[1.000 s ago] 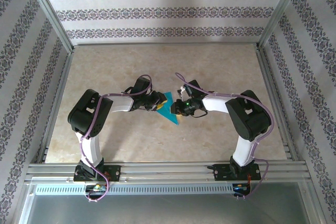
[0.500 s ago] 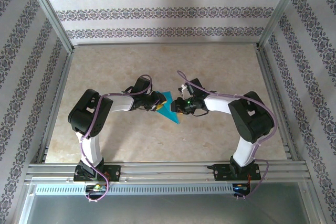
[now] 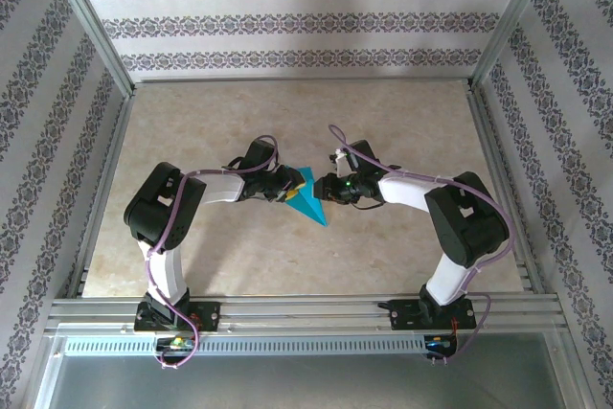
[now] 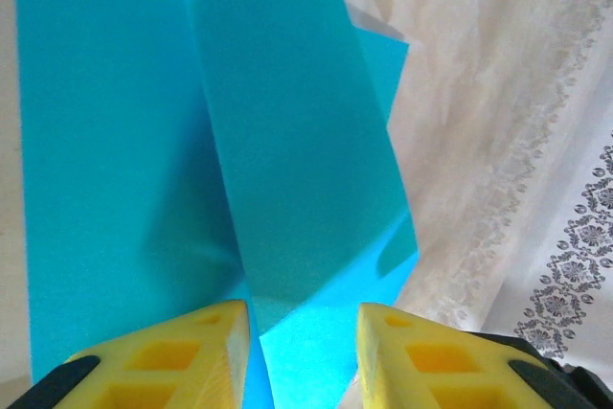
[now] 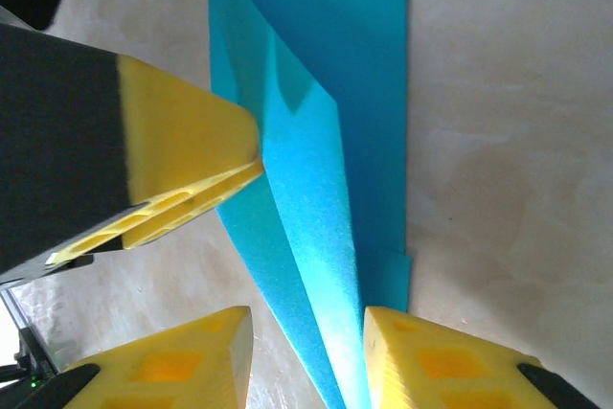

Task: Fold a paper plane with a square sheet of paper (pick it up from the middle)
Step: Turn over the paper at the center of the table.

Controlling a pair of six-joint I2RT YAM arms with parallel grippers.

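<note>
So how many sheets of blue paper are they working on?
1: the folded blue paper lies on the table, between the left arm and the right arm. Another sheet hidden under it cannot be ruled out.

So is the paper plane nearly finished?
Getting there. Done: the paper plane is already a narrow pointed dart with creases. In hand: the left gripper and right gripper, both open, straddle it from opposite sides on the table. Still to do, probably: flattening the flap that stands up and finishing the folds.
</note>
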